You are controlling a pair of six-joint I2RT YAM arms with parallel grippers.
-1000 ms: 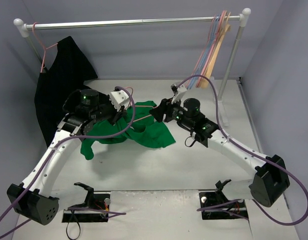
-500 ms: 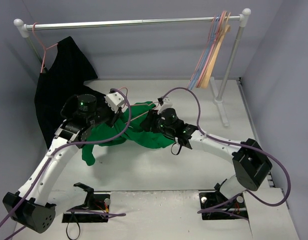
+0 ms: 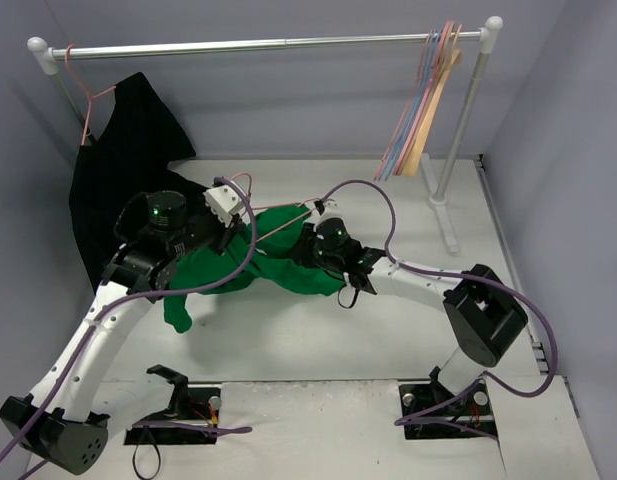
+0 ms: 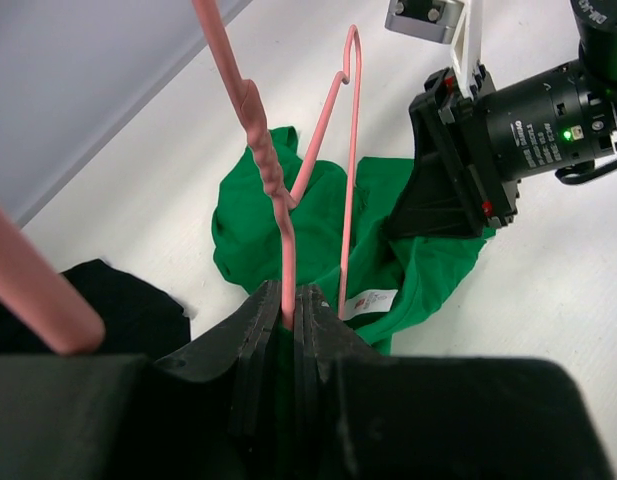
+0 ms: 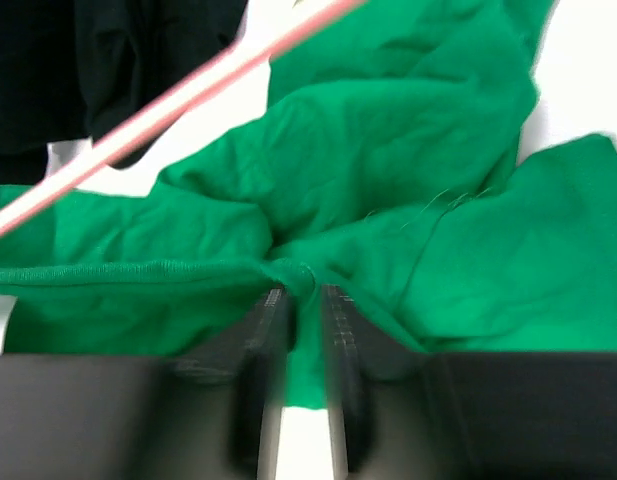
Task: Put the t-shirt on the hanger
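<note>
Green cloth of the t-shirt [image 3: 288, 270] is now pinched by the newly arrived right gripper [image 5: 300, 295]. The hanger [image 4: 346, 180] is kept clamped in the left gripper [image 4: 291, 300].

Arms: two, left arm [image 3: 113, 315] and right arm [image 3: 418, 278]. Claws: two, left claw [image 4: 288, 297] and right claw [image 5: 303, 292].
Garments: two. One green t-shirt [image 3: 278, 262] at frame centre, one black garment [image 3: 118, 170] at upper left.
Neck label [image 4: 373, 300]: one, white.
Hangers: one salmon-pink hanger [image 4: 346, 150] over t-shirt; one pink hanger [image 3: 86, 100] carrying black garment, upper left; bunch at upper right holds one tan hanger [image 3: 429, 120] plus thin light blue and pink ones, overlapping, number unreadable.
Rail [image 3: 258, 45]: one.
Purple cables [image 3: 388, 215]: two, one per arm.
Bench [image 3: 388, 340]: one.
</note>
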